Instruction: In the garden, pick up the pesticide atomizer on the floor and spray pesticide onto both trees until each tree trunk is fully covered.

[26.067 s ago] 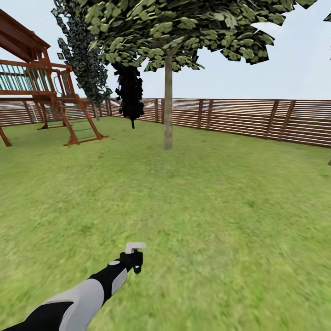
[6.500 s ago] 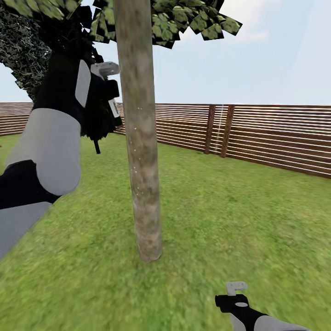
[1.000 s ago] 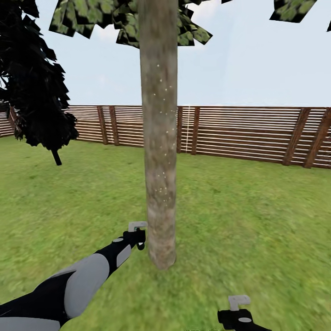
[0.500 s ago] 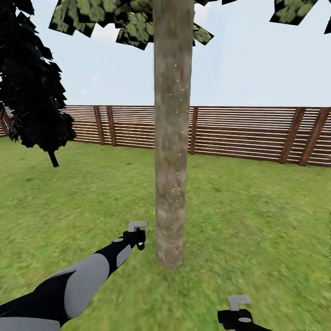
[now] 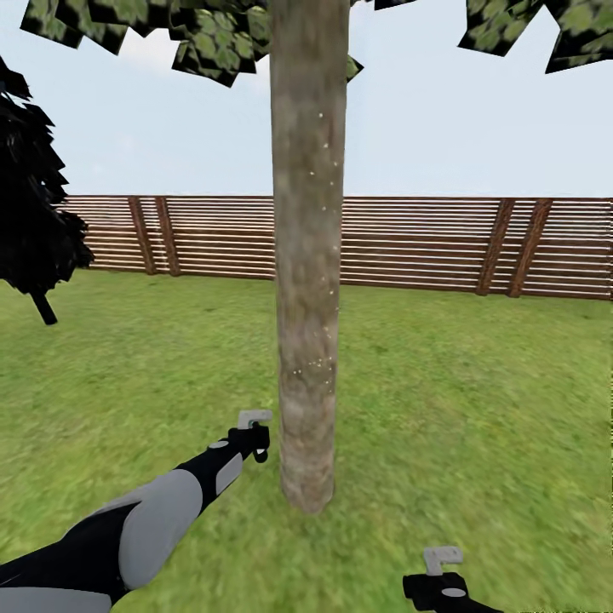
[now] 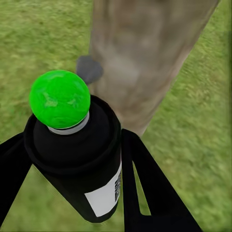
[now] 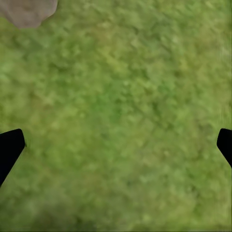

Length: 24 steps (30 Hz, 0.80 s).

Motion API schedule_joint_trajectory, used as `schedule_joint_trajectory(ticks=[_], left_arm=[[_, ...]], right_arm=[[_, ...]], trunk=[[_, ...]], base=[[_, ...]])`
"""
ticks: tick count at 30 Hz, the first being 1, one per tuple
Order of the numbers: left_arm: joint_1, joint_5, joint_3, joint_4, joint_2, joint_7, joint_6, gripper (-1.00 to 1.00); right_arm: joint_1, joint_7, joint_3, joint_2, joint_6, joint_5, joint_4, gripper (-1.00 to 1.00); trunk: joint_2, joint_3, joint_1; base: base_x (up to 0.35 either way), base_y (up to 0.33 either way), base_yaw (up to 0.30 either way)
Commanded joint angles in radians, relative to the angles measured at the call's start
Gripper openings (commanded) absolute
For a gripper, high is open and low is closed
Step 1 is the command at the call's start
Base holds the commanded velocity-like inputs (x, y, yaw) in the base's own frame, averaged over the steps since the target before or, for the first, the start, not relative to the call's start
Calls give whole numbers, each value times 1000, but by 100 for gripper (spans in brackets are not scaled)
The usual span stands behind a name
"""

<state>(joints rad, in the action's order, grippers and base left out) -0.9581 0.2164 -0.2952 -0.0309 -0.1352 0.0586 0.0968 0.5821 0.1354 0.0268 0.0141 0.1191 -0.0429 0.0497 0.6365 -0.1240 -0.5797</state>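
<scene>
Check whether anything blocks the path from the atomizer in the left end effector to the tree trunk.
Nothing visible does. The atomizer, clamped in the left end effector, sits close beside the tree trunk with open air between them.

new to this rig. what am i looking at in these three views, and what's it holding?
A simulated two-armed wheeled robot on a garden lawn. The big picture is its head camera: a tree trunk flecked with white specks, a slatted fence behind. The left gripper hangs low beside the trunk's base. Its wrist camera looks along the fingers, which clamp a black pesticide atomizer with a green ball at the near end, trunk just beyond. The right gripper hangs open over grass, holding nothing.
</scene>
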Motion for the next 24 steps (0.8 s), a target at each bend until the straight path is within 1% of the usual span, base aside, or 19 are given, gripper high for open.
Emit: schedule_joint_trajectory(ticks=[1,5,11,14,16,19,21,22,24], left_arm=[[-1,9,-9,0,0,3,2,-100],[-1,9,-9,0,0,3,2,-100],[-1,9,-9,0,0,3,2,-100],[-1,9,-9,0,0,3,2,-100],[-1,9,-9,1,0,3,3,-100],[-1,9,-9,1,0,4,3,-100],[-1,9,-9,1,0,4,3,-100],[-1,9,-9,2,-1,4,2,-100],[-1,9,-9,2,-1,4,2,-100]], right_arm=[[2,4,2,0,7,-5,5,100],[2,4,2,0,7,-5,5,100],[2,4,2,-1,6,-5,5,100],[-6,4,2,-1,4,-4,6,100],[-22,4,1,0,4,-4,6,100],[-87,5,1,1,5,-5,5,100],[-116,6,1,1,5,-6,4,100],[-138,5,1,2,6,-6,4,100],[-150,4,1,2,6,-6,4,100]], trunk=[[2,-2,-1],[2,-2,-1],[2,-2,-1],[2,-2,-1],[2,-2,-1],[2,-2,-1],[2,-2,-1],[2,-2,-1],[2,-2,-1]], base=[[132,334,-117],[30,343,-59],[2,349,-258],[0,350,-94],[0,350,-30],[0,350,-8],[0,350,-11],[0,350,-188],[0,350,-253]])
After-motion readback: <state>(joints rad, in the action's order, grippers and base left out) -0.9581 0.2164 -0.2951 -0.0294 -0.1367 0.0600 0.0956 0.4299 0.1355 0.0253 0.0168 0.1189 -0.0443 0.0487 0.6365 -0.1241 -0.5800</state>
